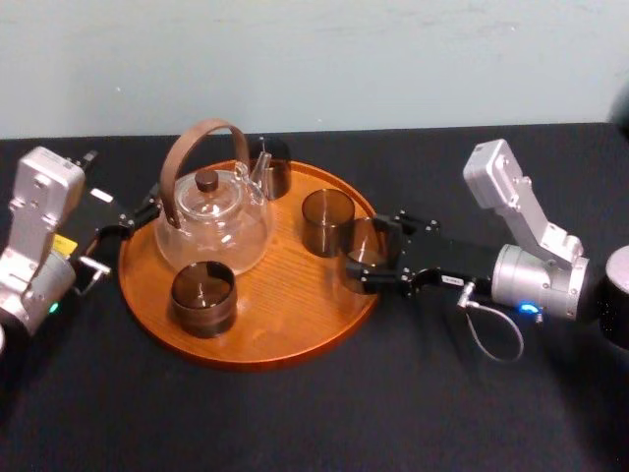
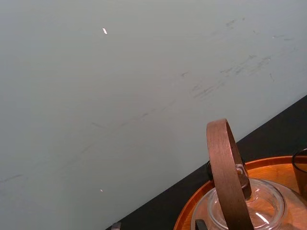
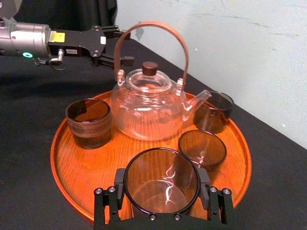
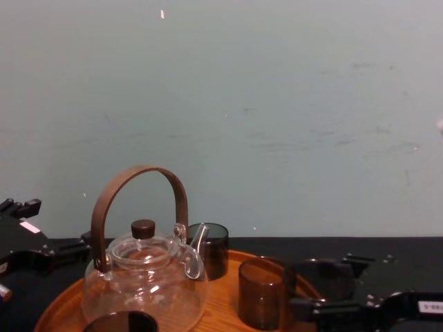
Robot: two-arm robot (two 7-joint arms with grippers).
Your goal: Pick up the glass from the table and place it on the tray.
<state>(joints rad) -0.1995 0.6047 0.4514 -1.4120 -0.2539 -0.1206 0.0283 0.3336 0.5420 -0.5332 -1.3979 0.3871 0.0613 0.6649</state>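
Right end effector (image 1: 376, 258) grips the glass (image 1: 364, 251) from both sides and holds it at the right edge of the tray (image 1: 285, 334), just inside the low rim. Whether the base rests on the wood, one cannot tell. A second glass (image 1: 326, 221) stands just beside it. If the base lands on the rim, the glass may tip onto the surface (image 1: 393, 413); opening fingers may push the neighbour. Left end effector (image 1: 138, 214) waits at the tray's left edge.
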